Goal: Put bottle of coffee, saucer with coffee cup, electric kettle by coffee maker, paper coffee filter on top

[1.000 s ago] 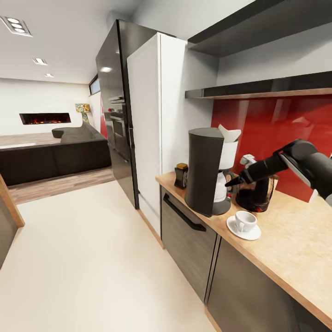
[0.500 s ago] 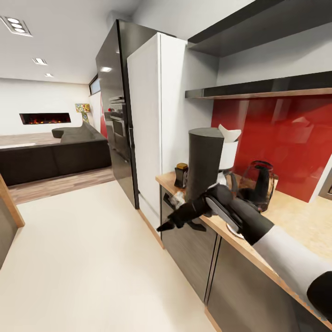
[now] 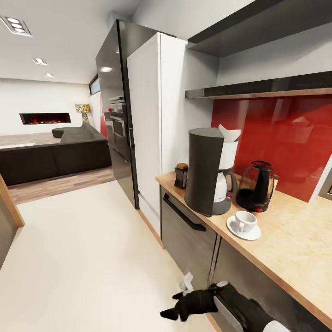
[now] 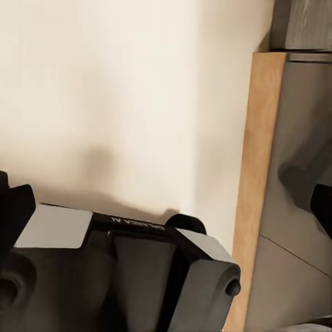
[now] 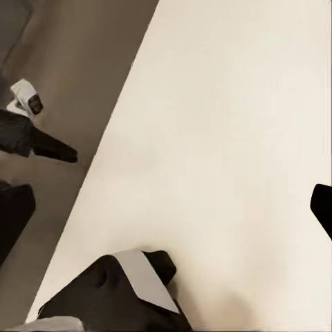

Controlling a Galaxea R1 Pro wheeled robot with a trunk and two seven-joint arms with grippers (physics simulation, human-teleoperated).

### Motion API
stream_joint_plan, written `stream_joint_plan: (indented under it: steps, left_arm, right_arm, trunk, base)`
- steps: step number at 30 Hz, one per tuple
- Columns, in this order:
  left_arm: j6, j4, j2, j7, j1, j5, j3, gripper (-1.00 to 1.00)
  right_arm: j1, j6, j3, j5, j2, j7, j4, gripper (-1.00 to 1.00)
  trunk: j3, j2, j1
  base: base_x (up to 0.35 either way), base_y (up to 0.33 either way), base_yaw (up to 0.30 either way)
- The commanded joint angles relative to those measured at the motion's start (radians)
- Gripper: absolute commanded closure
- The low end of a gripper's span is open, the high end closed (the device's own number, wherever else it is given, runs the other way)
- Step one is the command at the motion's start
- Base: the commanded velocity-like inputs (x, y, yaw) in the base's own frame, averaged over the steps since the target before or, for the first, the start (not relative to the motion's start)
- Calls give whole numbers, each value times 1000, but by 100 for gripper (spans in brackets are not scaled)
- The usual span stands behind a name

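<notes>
On the table [image 3: 295,244], the coffee station looks essentially assembled. The coffee maker [image 3: 206,170] stands upright with the paper coffee filter [image 3: 229,133] sitting on its white basket. The bottle of coffee [image 3: 181,175] is just beside it toward the fridge, and the electric kettle [image 3: 256,186] is just beside it on the other side, against the red backsplash. The coffee cup [image 3: 245,221] rests on the saucer [image 3: 243,229] in front of the kettle, near the machine's base. The kitchen shelf [image 3: 258,88] above is bare where it shows. The right claw [image 3: 171,314] hangs low by the cabinet front, well below the table edge and pointing out over the floor away from the cabinets, so every task thing lies up and behind it. It holds nothing, though I cannot tell how far its fingers are parted. In the left wrist view the left claw itself can be made out, and it holds nothing. Judging by this, no reach seems needed; if one were, the right arm is the nearer.
</notes>
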State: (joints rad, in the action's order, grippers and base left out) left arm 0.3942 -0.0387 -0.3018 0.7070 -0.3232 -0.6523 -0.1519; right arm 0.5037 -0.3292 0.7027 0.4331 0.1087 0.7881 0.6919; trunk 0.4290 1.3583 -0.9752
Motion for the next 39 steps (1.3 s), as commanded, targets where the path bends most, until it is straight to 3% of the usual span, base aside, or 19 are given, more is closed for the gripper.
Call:
stream_joint_plan:
  steps: [1, 2, 3, 6, 8, 9, 12, 15, 20, 33, 39]
  left_arm:
    - [1, -6, 0, 1, 0, -10, -9, -100]
    - [1, -6, 0, 1, 0, -10, -9, -100]
    - [-16, -20, 0, 1, 0, -10, -10, -100]
    - [-51, -56, -1, 1, 0, -10, -11, -100]
    - [-57, -63, -1, 0, 0, -10, -11, -100]
    - [-66, -73, -1, 1, 0, -10, -11, -100]
    - [-92, -83, -1, 1, 0, -9, -7, -100]
    - [-133, -81, 3, 1, 0, -9, -6, -100]
    - [-219, -57, 41, 1, 0, -9, -5, -100]
    - [-235, -49, 50, 0, 0, -9, -5, -100]
    - [-235, -49, 50, 0, 0, -9, -5, -100]
  right_arm:
    - [-15, 41, 1, 20, 0, -1, -66, -100]
    - [-15, 41, 1, 20, 0, -1, -66, -100]
    - [-34, 120, -4, 45, -1, 1, -179, -100]
    - [-57, 224, -7, 98, -5, 7, -388, -100]
    - [-65, 242, -7, 107, -7, 8, -434, -100]
    - [-88, 275, -7, 119, -12, 9, -509, -100]
    - [-146, 361, -8, 131, -18, 7, -595, -100]
    - [-185, 406, -8, 134, -21, 6, -624, -100]
    - [-226, 448, -9, 138, -21, 2, -650, -100]
    - [-232, 447, -7, 139, -21, 8, -654, -100]
    - [-232, 447, -6, 139, -21, 8, -654, -100]
  trunk:
    - [1, 1, 0]
    - [1, 1, 0]
    - [1, 1, 0]
    - [1, 1, 0]
    - [1, 1, 0]
    - [1, 1, 0]
    - [1, 1, 0]
    - [1, 1, 0]
    - [1, 1, 0]
    - [1, 1, 0]
    - [1, 1, 0]
  base:
    - [0, 0, 0]
    - [0, 0, 0]
    - [0, 0, 0]
    - [0, 0, 0]
    - [0, 0, 0]
    - [0, 0, 0]
    - [0, 0, 0]
    - [0, 0, 0]
    - [0, 0, 0]
    - [0, 0, -4]
    - [0, 0, -193]
